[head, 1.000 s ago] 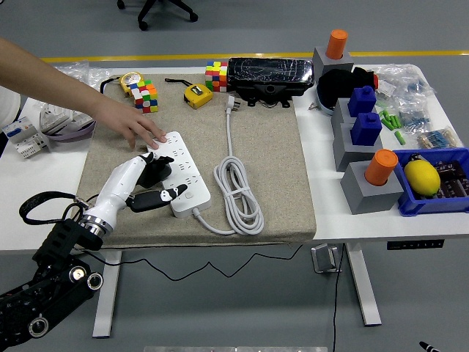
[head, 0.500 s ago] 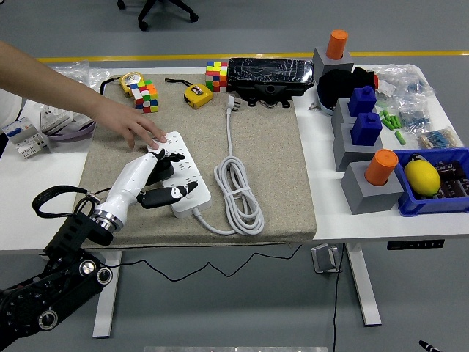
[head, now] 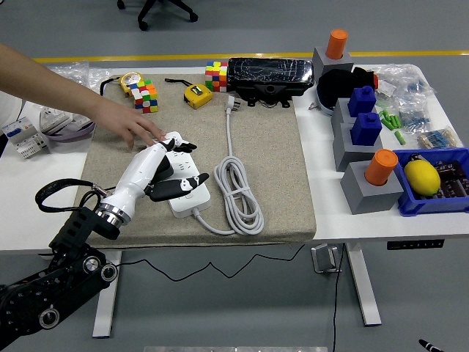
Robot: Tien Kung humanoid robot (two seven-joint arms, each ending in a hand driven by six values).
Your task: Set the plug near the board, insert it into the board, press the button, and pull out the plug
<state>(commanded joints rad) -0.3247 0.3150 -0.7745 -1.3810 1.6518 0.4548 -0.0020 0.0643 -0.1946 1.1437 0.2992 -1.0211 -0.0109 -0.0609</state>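
White board (head: 183, 180) lies under the robot's left hand (head: 163, 172), w/ its cord (head: 238, 192) coiled just right of the fingers. The black plug is beside the palm, at the left side of the board, so I judge the first step is done. Risks: the hand is over the board, right at the plug, so if it closes now it may push the board sideways; the thumb (head: 183, 185) lies across the sockets and could catch there. A person's hand (head: 135, 126) rests on the far-left end of the board, just beside the robot's fingertips, so a quick move could hit it. Also, pulling the plug may shift the board. Pose: left arm comes from the lower-left corner, forearm raised and pointing to upper right, palm turned down over the board. Fingers are spread and a bit bent, holding nothing; black fingertips (head: 179, 144) reach the board's far part. Right hand is not visible.
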